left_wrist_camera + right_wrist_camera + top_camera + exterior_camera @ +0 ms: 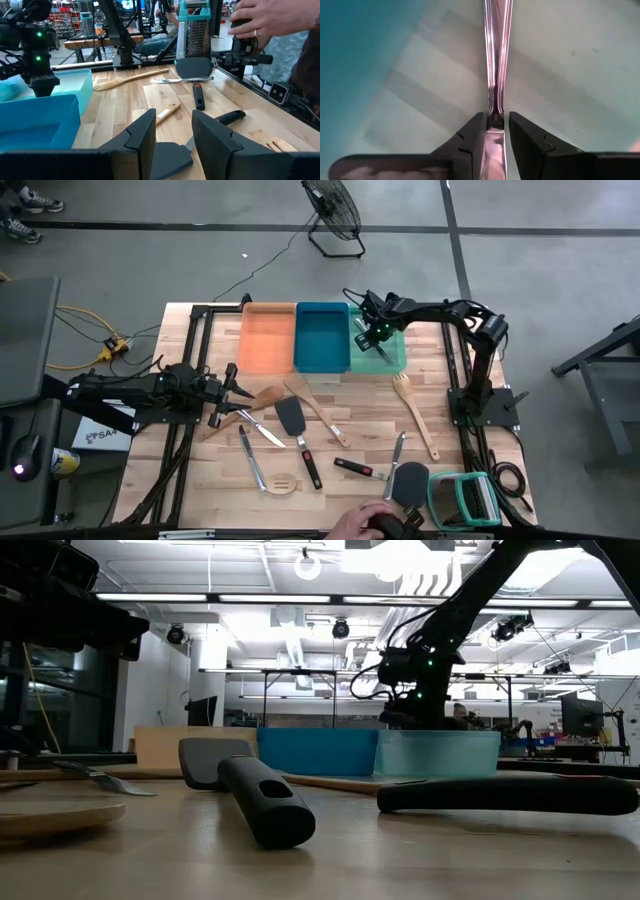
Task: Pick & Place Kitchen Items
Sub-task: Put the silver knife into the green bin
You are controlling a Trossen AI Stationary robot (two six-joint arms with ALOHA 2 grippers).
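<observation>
On the tabletop's [200, 480] left side, the left pincer [232, 388] is held well above the scattered utensils with its fingers [142, 137] a moderate way apart and nothing between them; a black spatula's [292, 420] blade lies just past its tips. Most of the kitchen items lie loose on the wood: pale wooden spoons and slotted turners, black spatulas, slim silver cutlery.

Behind them, running rightward, stand the orange tray [268, 337], the blue tray [321, 336] and the teal tray [395, 360]. Over the teal tray sits the right pincer [377, 337], its fingers [472, 135] narrowly parted on either side of a silver cutlery piece [496, 60] whose length runs down onto the tray floor. I judge the step in hand to be setting this piece down in the teal tray. Whether the pads are touching the metal cannot be told.

To do it well, the fingers should widen enough that both pads come clear of the handle, and then the arm should lift straight up, so the piece is not dragged along or flicked against the tray wall. The far end looks to be resting on the floor, so little drop is likely.

At the near right corner stands a green-framed grater [462, 500], and a person's hand [372, 523] is just beside it.

Apart from a white label on a wooden turner's handle, no brand or legible writing shows on the utensils or trays.
</observation>
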